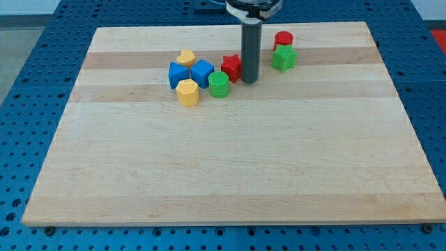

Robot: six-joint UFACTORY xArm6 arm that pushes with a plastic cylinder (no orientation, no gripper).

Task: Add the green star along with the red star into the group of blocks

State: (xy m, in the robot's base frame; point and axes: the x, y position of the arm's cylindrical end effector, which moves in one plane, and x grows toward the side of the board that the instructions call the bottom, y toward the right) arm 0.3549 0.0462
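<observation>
The red star (231, 67) lies at the view's top centre, touching or nearly touching the green cylinder (219, 84). My tip (249, 79) stands just to the right of the red star, against it or almost so. The green star (283, 58) lies further right, apart from the group, with a red cylinder (283, 39) just above it. The group to the left holds a yellow heart (185, 57), a blue block (178, 74), a blue cube (202, 72) and a yellow hexagon (187, 91).
The blocks lie on a pale wooden board (230, 167), which rests on a blue perforated table (28, 63). The rod (249, 49) comes down from the view's top centre.
</observation>
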